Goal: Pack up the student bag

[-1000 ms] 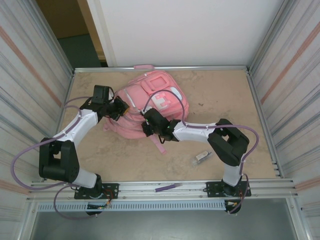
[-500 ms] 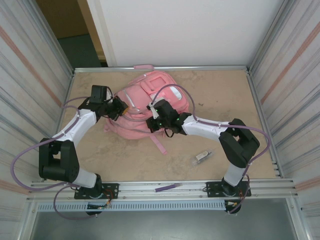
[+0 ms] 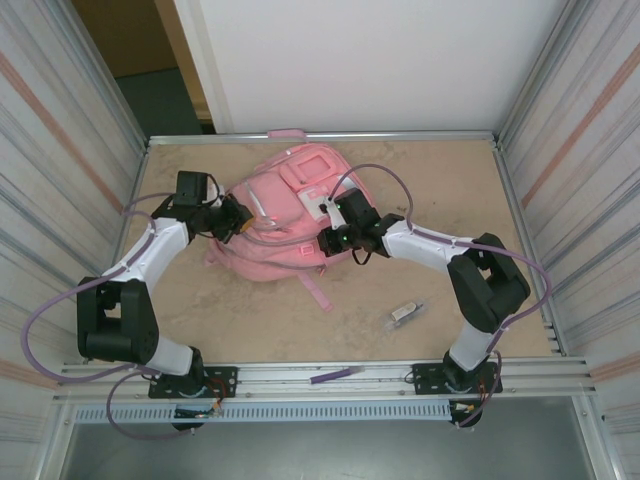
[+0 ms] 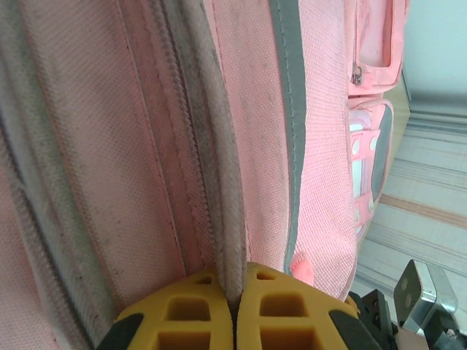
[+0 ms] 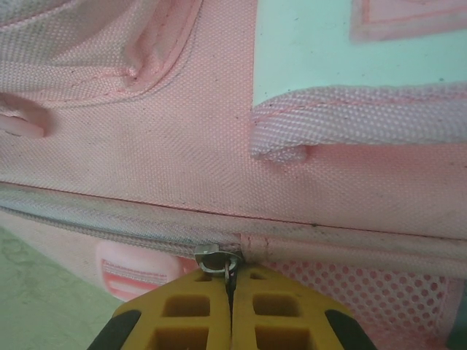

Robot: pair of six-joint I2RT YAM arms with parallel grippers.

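Backpack lies flat on the table, left of centre and toward the far edge. Its front pockets face up and a strap trails toward me. Both my arms reach in on it, one from each side.

Left gripper is at the bag's left edge. On the left wrist camera I see the yellow fingertips pressed together, with a raised grey-white fabric ridge running straight down between them. So the left is clamped on the bag itself, along that ridge.

Right gripper sits on the bag's near right side, just below the white front pocket. On the right wrist camera the tips are closed tight on a small metal zipper pull, which sits on the zipper line running across the pink cloth. Pink mesh shows just right of the pull.

A small grey-white object lies on the table near the right arm, well apart from the bag; I can't tell what it is. A purple stick rests on the front rail.
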